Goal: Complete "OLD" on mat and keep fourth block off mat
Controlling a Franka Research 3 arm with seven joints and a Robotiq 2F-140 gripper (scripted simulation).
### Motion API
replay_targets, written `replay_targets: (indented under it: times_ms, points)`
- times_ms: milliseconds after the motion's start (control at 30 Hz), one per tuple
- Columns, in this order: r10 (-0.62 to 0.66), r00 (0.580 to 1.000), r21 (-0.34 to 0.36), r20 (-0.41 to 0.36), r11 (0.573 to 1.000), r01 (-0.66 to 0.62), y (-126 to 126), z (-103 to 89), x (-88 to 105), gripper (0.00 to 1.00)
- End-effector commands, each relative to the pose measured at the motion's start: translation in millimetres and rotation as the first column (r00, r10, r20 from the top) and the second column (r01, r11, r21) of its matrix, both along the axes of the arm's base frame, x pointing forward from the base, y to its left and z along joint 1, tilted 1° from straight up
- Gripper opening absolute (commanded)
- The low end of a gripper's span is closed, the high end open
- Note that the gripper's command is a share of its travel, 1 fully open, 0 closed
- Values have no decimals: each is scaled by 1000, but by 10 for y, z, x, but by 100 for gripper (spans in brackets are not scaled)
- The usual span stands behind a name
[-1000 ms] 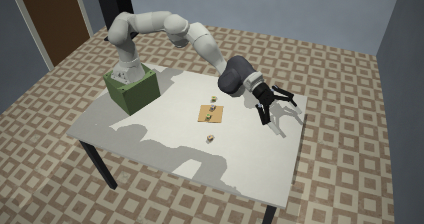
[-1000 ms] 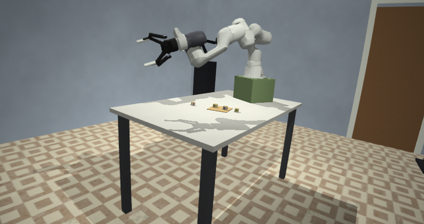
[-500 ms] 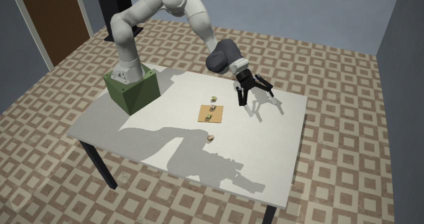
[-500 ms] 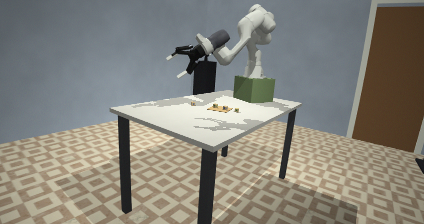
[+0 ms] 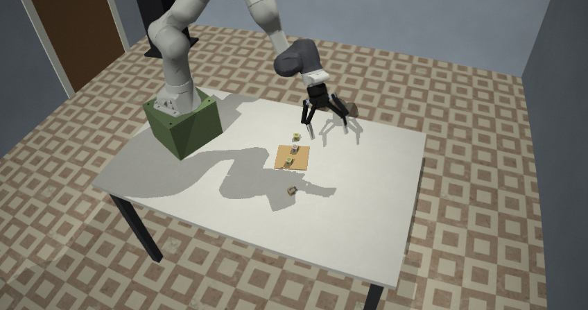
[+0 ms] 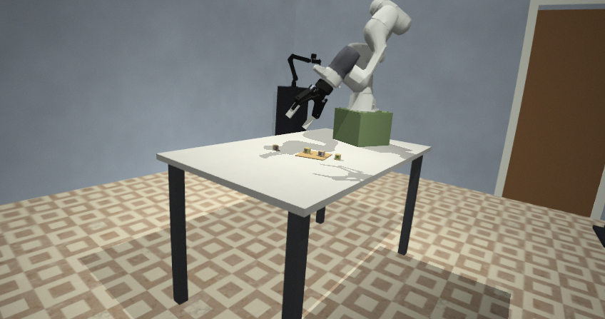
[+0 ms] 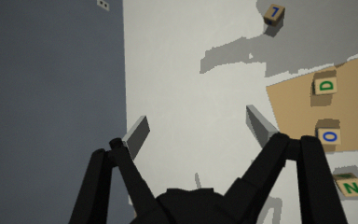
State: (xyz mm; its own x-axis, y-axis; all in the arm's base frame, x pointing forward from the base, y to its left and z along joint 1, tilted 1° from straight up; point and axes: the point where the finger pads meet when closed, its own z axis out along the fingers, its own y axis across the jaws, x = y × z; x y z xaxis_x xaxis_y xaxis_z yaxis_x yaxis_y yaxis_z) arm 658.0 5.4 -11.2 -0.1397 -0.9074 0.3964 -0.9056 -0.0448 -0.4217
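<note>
The tan mat (image 5: 300,161) (image 6: 314,156) (image 7: 293,98) lies flat on the table. It bears the O block (image 5: 294,148) (image 6: 321,153) (image 7: 329,136) and the D block (image 5: 288,161) (image 6: 307,150) (image 7: 326,86), with a gap between them; from the base, O is left. The N block (image 5: 296,136) (image 6: 337,156) (image 7: 351,188) lies off the mat beyond O. The L block (image 5: 291,191) (image 6: 275,147) (image 7: 274,14) lies off the mat beyond D, turned askew, a blue L on top. My gripper (image 5: 329,134) (image 6: 297,120) (image 7: 194,119) is open and empty, raised above the table, tilted, to the mat's far side from the base.
The white table (image 5: 362,191) (image 6: 237,167) carries the green pedestal (image 5: 195,130) (image 6: 375,129) under the arm. The arm's shadow falls over the L block. A black stand (image 6: 282,108) is behind the table in the exterior view. The table edge (image 7: 125,70) shows left in the wrist view.
</note>
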Motion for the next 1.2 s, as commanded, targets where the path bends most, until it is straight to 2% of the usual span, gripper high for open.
replay_targets:
  times_ms: [0,33,67,167,233,267,333,400,467,1167]
  points:
    - [-30,991,7,-131,999,31,210,-278,-521,100]
    - [-31,990,8,-138,999,32,233,-294,-552,100]
    - [-34,983,19,-179,999,38,377,-399,-734,100]
    - [-38,967,38,-253,998,49,637,-582,-1073,100]
    - [-38,967,38,-253,998,49,637,-582,-1073,100]
    - [-38,962,41,-269,998,51,692,-620,-1147,100]
    - [-40,938,60,-343,996,64,961,-813,-1495,100]
    - [-40,923,70,-384,995,73,1109,-922,-1685,100]
    - [-40,914,75,-404,994,77,1185,-974,-1785,100]
    - [-40,911,76,-411,994,78,1211,-992,-1819,100]
